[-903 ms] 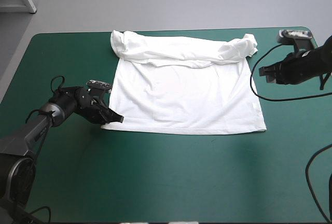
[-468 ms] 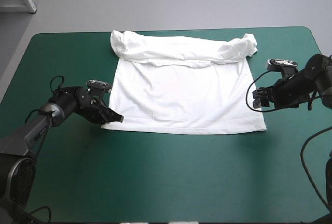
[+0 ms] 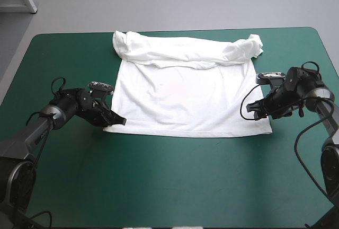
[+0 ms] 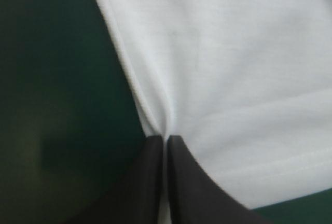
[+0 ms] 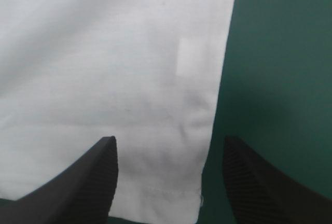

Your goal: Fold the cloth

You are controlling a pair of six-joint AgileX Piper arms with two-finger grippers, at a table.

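The white short-sleeved T-shirt (image 3: 185,96) lies spread flat on the teal-green-covered counter (image 3: 159,186), across the middle and reaching back close to the far edge. Its body is smooth and roughly square, with the hem toward the near edge. Along the far side the top part is turned over on itself in a rumpled band, bunched up at each far corner.

Now to the left gripper (image 3: 119,121), down low at the shirt's near-left corner. Its two broad black fingers (image 4: 148,182) are pinched together with the fabric caught between them. In the left wrist view the cloth puckers into a small crease right at the tips, and the shirt's side edge runs away ahead of the gripper.

Over on the other side, the right gripper (image 3: 255,109) sits at the near-right corner, fingers spread wide and holding nothing. The right wrist view looks down on that corner. The shirt's right side edge runs between the two parted fingers, with white cloth beneath one and bare teal-green counter beneath the other. The hem stitching shows between their bases. Whether those tips touch the fabric, I cannot tell.
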